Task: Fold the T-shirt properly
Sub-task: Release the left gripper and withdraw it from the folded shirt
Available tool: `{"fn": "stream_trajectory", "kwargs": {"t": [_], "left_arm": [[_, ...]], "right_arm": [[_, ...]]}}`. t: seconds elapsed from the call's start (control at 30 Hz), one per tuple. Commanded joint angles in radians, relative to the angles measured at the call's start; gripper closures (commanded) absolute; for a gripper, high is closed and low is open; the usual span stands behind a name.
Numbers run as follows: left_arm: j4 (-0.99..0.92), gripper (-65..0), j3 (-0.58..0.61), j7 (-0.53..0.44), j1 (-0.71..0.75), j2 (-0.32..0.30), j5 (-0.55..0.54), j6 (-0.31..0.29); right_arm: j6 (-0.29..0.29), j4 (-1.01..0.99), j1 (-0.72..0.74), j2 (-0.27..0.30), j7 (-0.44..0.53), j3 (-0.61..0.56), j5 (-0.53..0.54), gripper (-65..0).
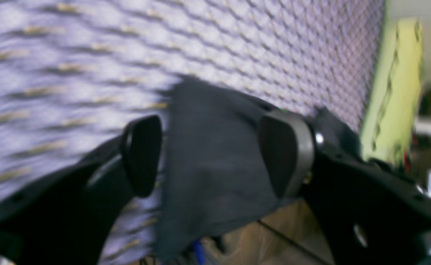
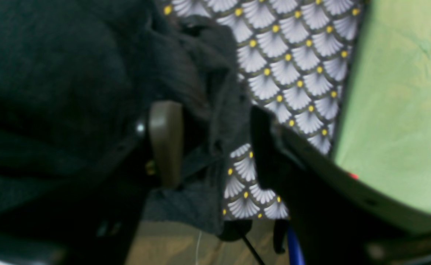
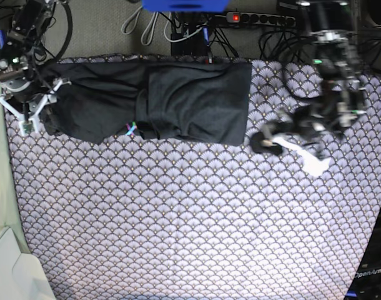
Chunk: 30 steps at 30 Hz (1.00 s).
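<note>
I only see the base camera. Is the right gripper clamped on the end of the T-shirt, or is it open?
Observer: Open. In the right wrist view the right gripper has its jaws apart. T-shirt fabric is bunched between them, and the patterned cloth shows through the gap.
Operator: And the left gripper? It's a blur for me.
Observer: Also open. The left wrist view shows the left gripper with its pads spread wide. The dark shirt lies on the table beyond them, and neither pad pinches it.

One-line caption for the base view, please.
Dark T-shirt, folded into a long band, lies across the scallop-patterned cloth between two robot arms.
</note>
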Motion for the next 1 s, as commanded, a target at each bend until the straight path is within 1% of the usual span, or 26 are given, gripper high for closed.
{"fn": "stream_trajectory", "kwargs": {"t": [0.0, 0.07, 0.13, 0.27, 0.37, 0.6, 0.73, 0.97], "left_arm": [[0.008, -43.5, -0.031, 0.004, -0.009, -0.019, -0.111, 0.056], [-0.006, -43.5, -0.094, 0.004, 0.005, -0.051, -0.150, 0.056], [-0.015, -43.5, -0.138, 0.004, 0.015, -0.065, -0.157, 0.056], [-0.018, -43.5, -0.199, 0.009, 0.019, -0.067, -0.156, 0.056], [-0.018, -43.5, -0.207, 0.009, 0.028, -0.067, -0.154, 0.056], [-0.018, -43.5, -0.206, 0.009, 0.031, -0.067, -0.154, 0.056], [-0.018, -43.5, -0.207, 0.009, 0.032, -0.067, -0.154, 0.056], [-0.018, -43.3, -0.207, 0.009, 0.032, -0.067, -0.153, 0.056]], "right_arm": [[-0.004, 0.004, 0.019, 0.009, -0.009, 0.018, 0.000, -34.3], [-0.004, -0.020, 0.039, 0.009, -0.038, 0.028, 0.000, -37.7], [-0.004, -0.047, 0.053, 0.012, -0.050, 0.030, 0.000, -39.7], [-0.004, -0.086, 0.068, 0.007, -0.053, 0.025, 0.000, -40.6], [-0.004, -0.109, 0.071, -0.010, -0.047, 0.025, 0.002, -40.6], [-0.004, -0.212, 0.099, -0.008, -0.044, 0.031, 0.002, -40.6], [-0.004, -0.257, 0.105, 0.018, -0.044, 0.033, 0.002, -40.6], [-0.004, -0.261, 0.106, 0.019, -0.042, 0.050, 0.002, -40.6]]}}
